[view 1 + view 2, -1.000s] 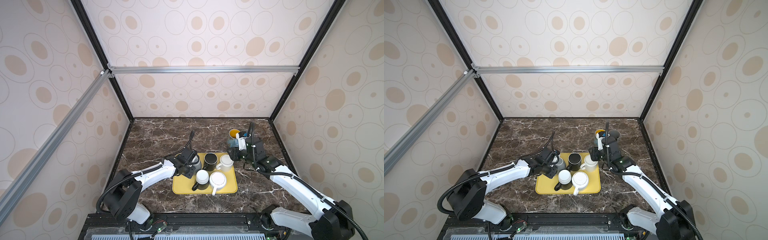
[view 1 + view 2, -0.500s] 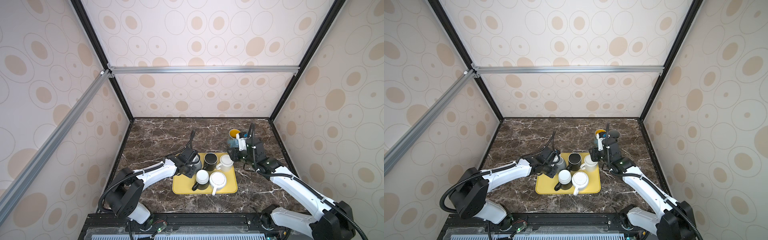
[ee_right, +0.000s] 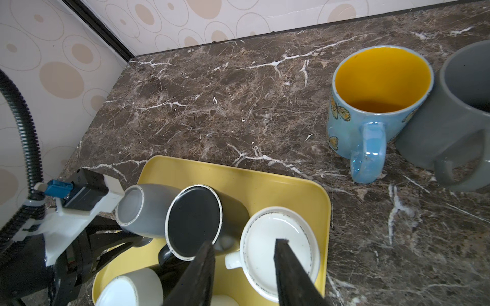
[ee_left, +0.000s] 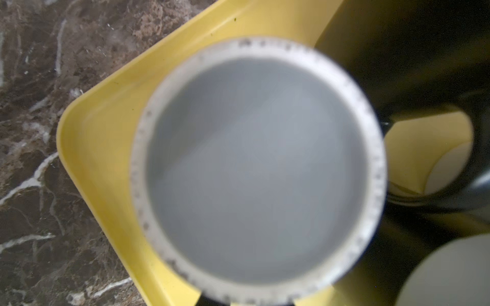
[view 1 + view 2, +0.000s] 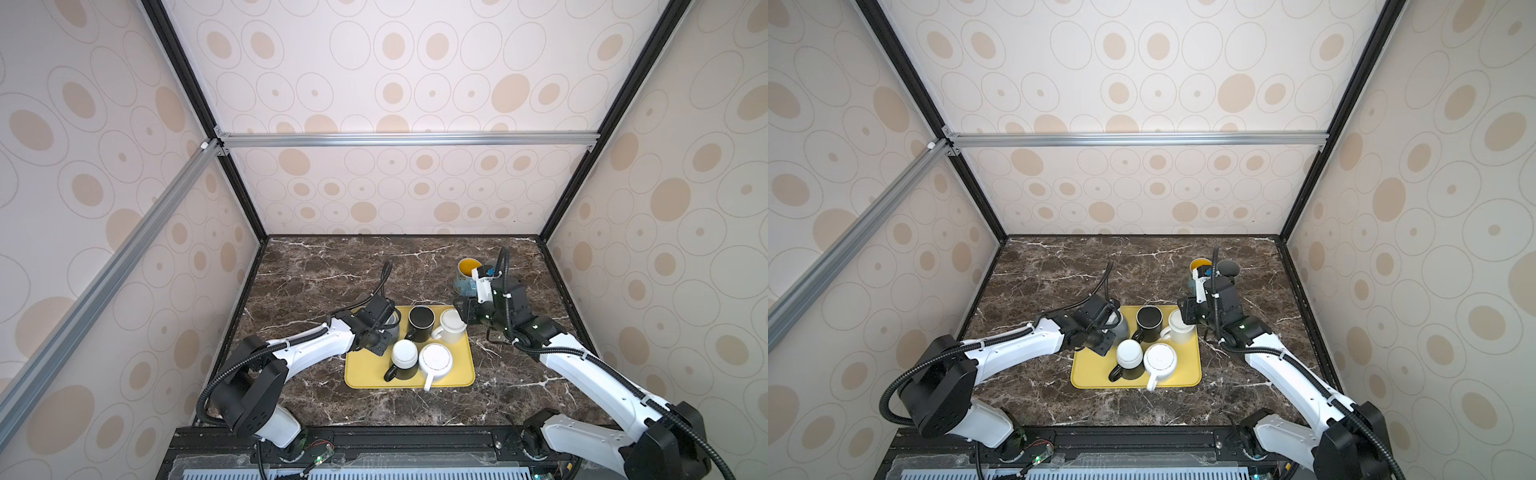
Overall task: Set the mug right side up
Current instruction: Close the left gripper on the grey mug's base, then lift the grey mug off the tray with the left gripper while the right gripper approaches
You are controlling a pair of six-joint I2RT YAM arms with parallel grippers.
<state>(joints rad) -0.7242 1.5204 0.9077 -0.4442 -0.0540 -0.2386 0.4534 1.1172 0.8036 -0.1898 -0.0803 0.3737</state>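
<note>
Five mugs [image 5: 420, 322] sit upside down on one yellow tray [image 5: 459, 372]; two stand upright on the tabletop [image 5: 332, 270]. The grey mug [image 3: 148, 209], white-ringed base up, is at the tray's far left corner, pinched in the jaws of the left gripper [image 5: 387, 337]; those of the right gripper [image 3: 245, 242] are spread.

Counter [image 5: 332, 270]: dark brown marble, white veining.
Tray [image 5: 461, 368]: plain yellow.
Overturned grey mug [image 3: 151, 212]: mid grey, with a pale, dark-specked ring on the base.
Black mug [image 3: 195, 222]: glossy black, thin white ring round the base.
White mug [image 5: 452, 327] and second white mug [image 5: 435, 359]: white all over.
Two-tone mug [image 5: 403, 358]: white base, black body and handle.
Blue mug [image 3: 342, 132]: glossy light blue outside, yellow inside, with yellow-orange butterflies.
Upright grey mug [image 3: 424, 140]: plain grey.
Walls [image 5: 374, 83]: off-white, with beige ovals in thin grey rings.
</note>
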